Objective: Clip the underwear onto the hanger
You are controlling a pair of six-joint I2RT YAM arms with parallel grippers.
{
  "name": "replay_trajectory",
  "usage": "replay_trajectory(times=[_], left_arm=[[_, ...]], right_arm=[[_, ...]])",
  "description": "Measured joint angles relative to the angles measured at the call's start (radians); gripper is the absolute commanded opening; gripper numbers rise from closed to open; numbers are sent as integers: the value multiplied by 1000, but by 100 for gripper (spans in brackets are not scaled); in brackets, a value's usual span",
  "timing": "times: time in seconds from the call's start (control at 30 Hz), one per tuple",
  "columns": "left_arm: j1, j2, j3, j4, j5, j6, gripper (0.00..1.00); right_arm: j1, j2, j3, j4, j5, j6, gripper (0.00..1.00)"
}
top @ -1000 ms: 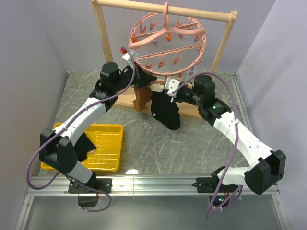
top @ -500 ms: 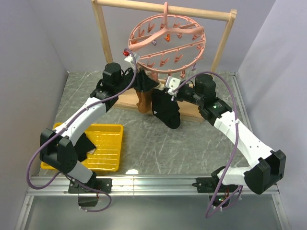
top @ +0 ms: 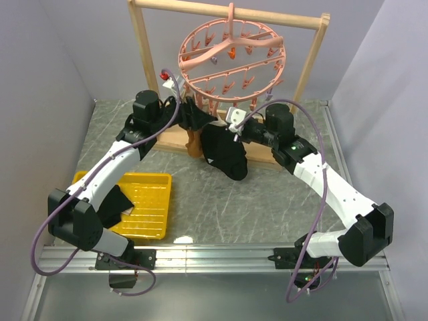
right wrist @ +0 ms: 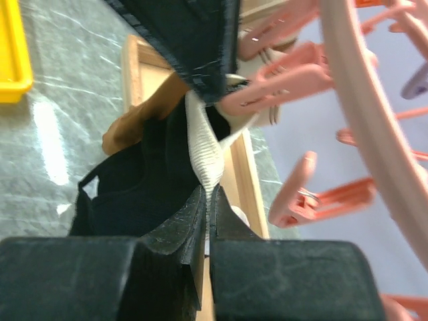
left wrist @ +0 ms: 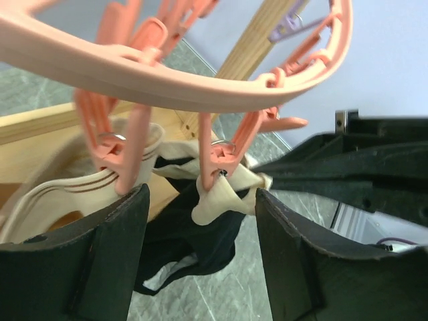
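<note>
Black cloth briefs [top: 224, 157]: you've one pink plastic ring-hanger [left wrist: 167, 93] peg [left wrist: 217, 157] fastened, another likely due; left gripper [left wrist: 200, 197] agape, right gripper [right wrist: 207, 200] pinching waistband [right wrist: 204, 157].

You have the hanger [top: 231, 60] hung from the frame [top: 142, 60] at the back of the worktop [top: 267, 200], the underwear [top: 224, 154] dangling under its ring between the left end effector [top: 192, 115] and right end effector [top: 235, 127], and the tray [top: 150, 177] lying near-left.

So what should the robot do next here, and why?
Probably draw the left gripper back: its jaws stand open around a hanger peg that already bites the underwear waistband, while the right gripper pinches that band below.
</note>
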State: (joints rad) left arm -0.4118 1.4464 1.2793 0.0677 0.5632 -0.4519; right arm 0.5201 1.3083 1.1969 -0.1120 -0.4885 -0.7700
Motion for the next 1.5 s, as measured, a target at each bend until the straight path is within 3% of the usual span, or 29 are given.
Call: replay_trajectory(times=[0.03, 0.13, 0.3, 0.57, 0.97, 1.5], left_arm=[[6, -2, 0, 0, 0, -2, 69], [29, -3, 0, -4, -4, -6, 69], [65, 0, 0, -14, -20, -13, 69], [99, 53, 0, -29, -43, -14, 69], [116, 87, 21, -27, -65, -9, 68], [198, 169, 93, 3, -73, -5, 68]], right_arm=[[9, 4, 0, 2, 2, 8, 24], [40, 16, 0, 5, 7, 31, 45], [72, 18, -28, 14, 12, 74, 59], [48, -42, -138, 3, 34, 179, 61], [-141, -103, -201, -1, -4, 385, 61], [-154, -108, -230, 19, -26, 470, 61]])
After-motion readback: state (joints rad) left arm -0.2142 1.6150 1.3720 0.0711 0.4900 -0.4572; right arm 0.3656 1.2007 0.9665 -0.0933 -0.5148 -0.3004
